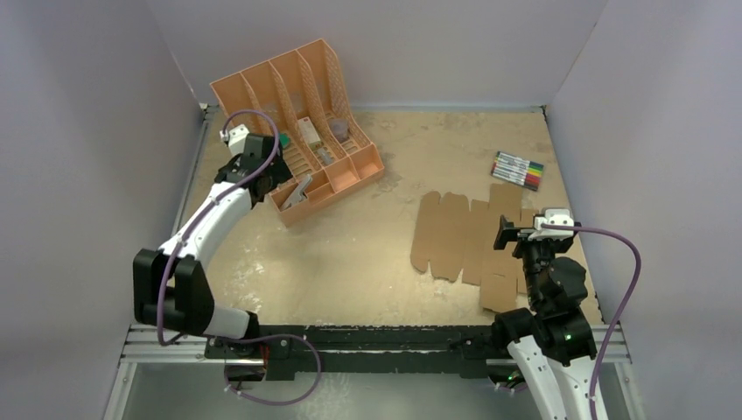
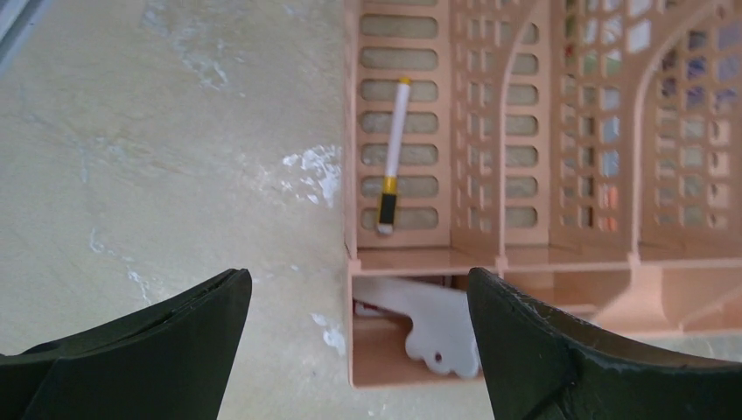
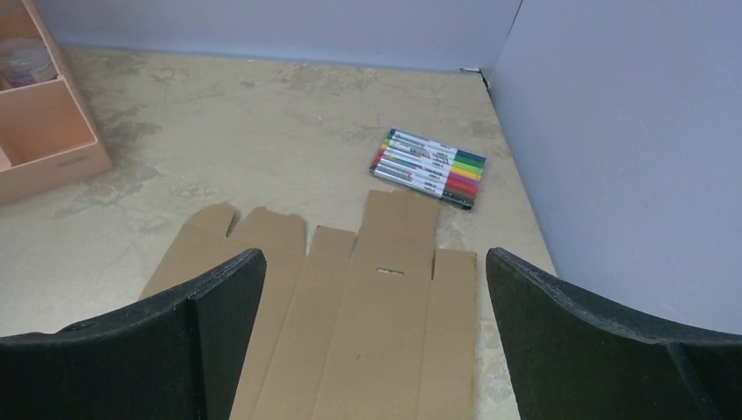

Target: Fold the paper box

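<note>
The paper box (image 1: 464, 241) is a flat brown die-cut cardboard sheet lying on the table at the right; it also shows in the right wrist view (image 3: 367, 324). My right gripper (image 1: 510, 232) hovers over the sheet's right part, open and empty, its jaws spread wide above the panels (image 3: 372, 337). My left gripper (image 1: 278, 179) is far left at the front corner of the peach-orange organizer (image 1: 302, 122), open and empty (image 2: 359, 350), far from the sheet.
The organizer (image 2: 525, 262) holds a white yellow-banded marker (image 2: 392, 153), a white plastic piece (image 2: 433, 324) and other small items. A pack of coloured markers (image 1: 517, 170) lies behind the sheet near the right wall (image 3: 429, 168). Walls enclose three sides.
</note>
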Tool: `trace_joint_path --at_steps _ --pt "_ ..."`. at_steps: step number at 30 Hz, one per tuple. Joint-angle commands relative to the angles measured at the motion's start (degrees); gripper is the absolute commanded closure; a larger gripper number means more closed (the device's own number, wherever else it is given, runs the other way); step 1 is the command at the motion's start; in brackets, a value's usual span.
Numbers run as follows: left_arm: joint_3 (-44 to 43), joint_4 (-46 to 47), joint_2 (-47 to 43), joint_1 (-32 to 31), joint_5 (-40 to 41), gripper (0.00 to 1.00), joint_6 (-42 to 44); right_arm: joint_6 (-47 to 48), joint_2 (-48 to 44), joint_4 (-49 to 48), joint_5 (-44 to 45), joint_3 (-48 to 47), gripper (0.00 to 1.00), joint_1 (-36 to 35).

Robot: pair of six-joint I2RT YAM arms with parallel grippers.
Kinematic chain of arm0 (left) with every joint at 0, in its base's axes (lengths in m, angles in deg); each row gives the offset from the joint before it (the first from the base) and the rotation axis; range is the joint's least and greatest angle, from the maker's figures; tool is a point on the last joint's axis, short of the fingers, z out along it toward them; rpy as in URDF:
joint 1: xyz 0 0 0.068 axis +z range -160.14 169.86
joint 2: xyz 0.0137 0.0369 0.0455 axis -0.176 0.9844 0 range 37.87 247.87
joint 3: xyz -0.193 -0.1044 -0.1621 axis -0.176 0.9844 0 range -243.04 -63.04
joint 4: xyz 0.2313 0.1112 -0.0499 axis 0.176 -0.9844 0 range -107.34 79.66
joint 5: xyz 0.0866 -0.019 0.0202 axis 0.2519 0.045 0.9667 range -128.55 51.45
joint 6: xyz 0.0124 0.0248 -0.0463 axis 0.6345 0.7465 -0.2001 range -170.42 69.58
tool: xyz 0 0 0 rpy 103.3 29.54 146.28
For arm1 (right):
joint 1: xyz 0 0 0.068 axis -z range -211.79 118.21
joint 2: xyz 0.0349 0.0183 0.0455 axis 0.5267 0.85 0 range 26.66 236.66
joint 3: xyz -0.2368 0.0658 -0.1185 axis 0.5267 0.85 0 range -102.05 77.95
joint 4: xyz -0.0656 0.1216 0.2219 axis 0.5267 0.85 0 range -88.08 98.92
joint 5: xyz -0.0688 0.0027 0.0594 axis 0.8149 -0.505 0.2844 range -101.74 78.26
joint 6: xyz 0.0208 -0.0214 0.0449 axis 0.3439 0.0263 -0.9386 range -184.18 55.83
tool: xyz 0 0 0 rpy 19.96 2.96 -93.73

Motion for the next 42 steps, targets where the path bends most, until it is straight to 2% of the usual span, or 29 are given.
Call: trace_joint_path --at_steps 1,6,13,25,29,31,36,39,42 --pt "-4.42 -1.39 5.73 2.26 6.7 0.06 -1.29 0.93 -0.66 -3.29 -1.27 0.11 0.01 -0.16" --pt "-6.3 3.06 13.96 4.57 7.07 0.06 1.69 1.12 -0.17 -3.53 -1.45 0.23 0.01 -0.1" --pt "-15.97 2.75 25.1 13.31 10.48 0.08 7.18 1.38 1.11 -3.62 -1.83 0.25 0.01 -0.08" --pt "-44.8 -6.38 42.82 22.05 13.64 0.09 12.09 1.55 1.71 -3.63 -2.17 0.26 0.01 -0.06" --pt "-51.24 -9.17 45.27 23.08 12.97 0.09 12.71 1.64 1.99 -3.7 -2.26 0.34 0.01 -0.06" --pt "-50.85 -9.52 43.69 22.98 9.73 0.1 12.56 1.64 1.99 -3.68 -2.42 0.33 0.01 -0.02" --pt "-40.82 -6.22 31.89 20.24 2.8 0.11 11.8 1.73 1.75 -3.64 -2.58 0.26 0.01 0.03" --pt "-32.5 -5.43 22.77 15.79 -0.05 0.11 11.39 1.77 1.48 -3.6 -2.89 0.29 0.01 -0.01" --pt "-23.05 -3.89 12.88 7.24 -1.62 0.11 9.96 1.8 1.22 -3.45 -3.01 0.25 0.01 0.0"
